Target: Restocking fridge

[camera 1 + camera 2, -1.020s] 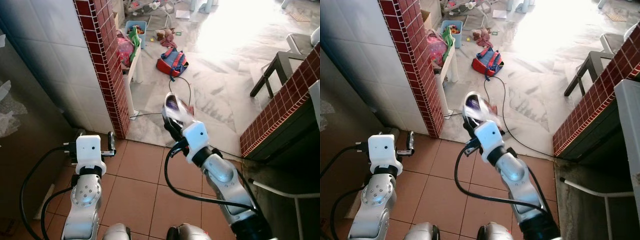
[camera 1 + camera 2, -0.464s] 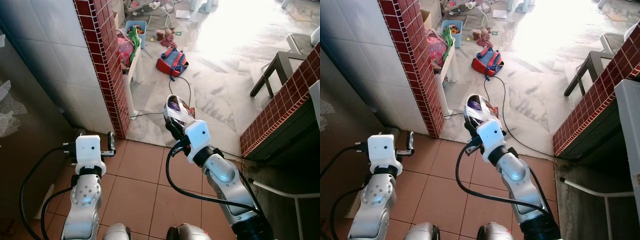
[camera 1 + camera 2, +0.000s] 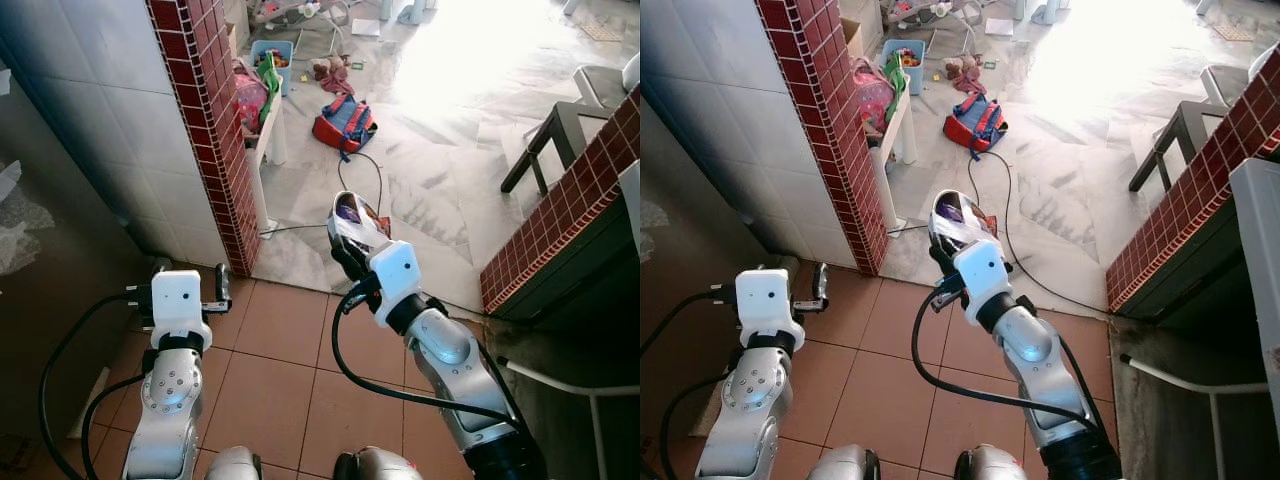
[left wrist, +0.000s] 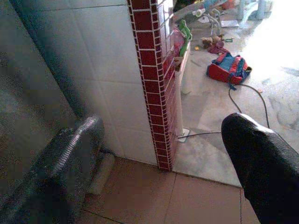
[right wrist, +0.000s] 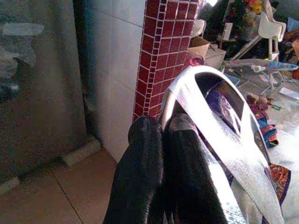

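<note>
My right gripper [image 3: 347,243] is raised in front of me over the doorway floor, shut on the rim of an open white bag or basket with packets inside; in the right wrist view the bag or basket sticks out past the closed fingers [image 5: 161,172]. My left gripper [image 3: 190,290] is held low at the left beside the red-tiled pillar [image 3: 212,130]; its two black fingers [image 4: 261,163] stand wide apart with nothing between them. A dark grey panel [image 3: 40,300], possibly the fridge, fills the far left.
A white-tiled wall [image 3: 100,110] ends in the red pillar. Beyond it are a bright marble floor with a black cable [image 3: 375,175], a red-blue backpack [image 3: 345,120], toys and a white bench [image 3: 268,125]. A red-tiled counter [image 3: 560,220] and a dark table [image 3: 560,135] stand at right.
The right gripper with the bag or basket has shifted slightly down and to the right, then settled. The left arm has stayed in place.
</note>
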Controlling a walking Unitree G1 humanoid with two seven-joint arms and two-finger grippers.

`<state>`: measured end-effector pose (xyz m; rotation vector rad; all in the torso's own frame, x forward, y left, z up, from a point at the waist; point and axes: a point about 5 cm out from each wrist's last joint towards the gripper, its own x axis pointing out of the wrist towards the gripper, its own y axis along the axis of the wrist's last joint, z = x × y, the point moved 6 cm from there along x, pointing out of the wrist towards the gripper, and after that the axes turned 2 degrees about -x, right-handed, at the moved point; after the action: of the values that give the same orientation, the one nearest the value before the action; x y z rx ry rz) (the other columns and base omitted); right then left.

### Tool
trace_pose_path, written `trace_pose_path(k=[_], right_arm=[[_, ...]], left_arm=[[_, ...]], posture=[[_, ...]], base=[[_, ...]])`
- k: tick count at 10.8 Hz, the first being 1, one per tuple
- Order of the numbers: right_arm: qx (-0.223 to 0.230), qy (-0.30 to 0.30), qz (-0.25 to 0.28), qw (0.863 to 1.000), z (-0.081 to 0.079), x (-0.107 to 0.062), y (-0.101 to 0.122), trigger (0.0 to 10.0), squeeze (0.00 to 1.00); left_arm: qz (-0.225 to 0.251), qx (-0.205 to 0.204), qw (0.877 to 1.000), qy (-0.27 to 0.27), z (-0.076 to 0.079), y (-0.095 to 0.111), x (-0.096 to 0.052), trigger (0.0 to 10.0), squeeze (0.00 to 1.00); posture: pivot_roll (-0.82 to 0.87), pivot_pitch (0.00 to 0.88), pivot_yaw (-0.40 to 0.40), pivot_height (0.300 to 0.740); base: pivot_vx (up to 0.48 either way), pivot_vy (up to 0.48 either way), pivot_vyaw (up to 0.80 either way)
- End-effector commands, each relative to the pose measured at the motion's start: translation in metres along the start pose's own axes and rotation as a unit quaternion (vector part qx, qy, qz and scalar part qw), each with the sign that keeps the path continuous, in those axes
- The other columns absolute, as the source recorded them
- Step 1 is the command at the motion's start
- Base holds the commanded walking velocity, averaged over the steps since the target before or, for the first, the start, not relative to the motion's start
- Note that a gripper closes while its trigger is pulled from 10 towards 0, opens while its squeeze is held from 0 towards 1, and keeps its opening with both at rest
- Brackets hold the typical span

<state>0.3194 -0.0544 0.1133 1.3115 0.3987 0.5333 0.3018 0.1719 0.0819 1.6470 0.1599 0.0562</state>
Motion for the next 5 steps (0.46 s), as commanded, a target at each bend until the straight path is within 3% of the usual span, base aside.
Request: trace_pose_path(k=[1,4,5], right_arm=[[-0.021,0.012,0.019,1.0,-0.0035,0.0012,0.0118,10.0,0.0],[-0.01,0.009,0.016,1.0,-0.0046,0.0003,0.0088,10.0,0.0],[-0.009,0.009,0.015,1.0,-0.0045,0.0004,0.0085,10.0,0.0]], left_arm=[[-0.001,0.003,1.0,0.004,-0.0034,0.0003,-0.0013,10.0,0.0],[-0.019,-0.01,1.0,0.022,-0.0112,-0.0064,-0.0014,10.0,0.0],[-0.019,-0.009,1.0,0.017,-0.0092,-0.0062,-0.0017,10.0,0.0]], posture=[[0.02,0.115,-0.02,0.74],[0.02,0.108,-0.02,0.74],[0.02,0.107,-0.022,0.74]], base=[[0.0,0.0,0.8],[0.0,0.0,0.8],[0.0,0.262,0.8]])
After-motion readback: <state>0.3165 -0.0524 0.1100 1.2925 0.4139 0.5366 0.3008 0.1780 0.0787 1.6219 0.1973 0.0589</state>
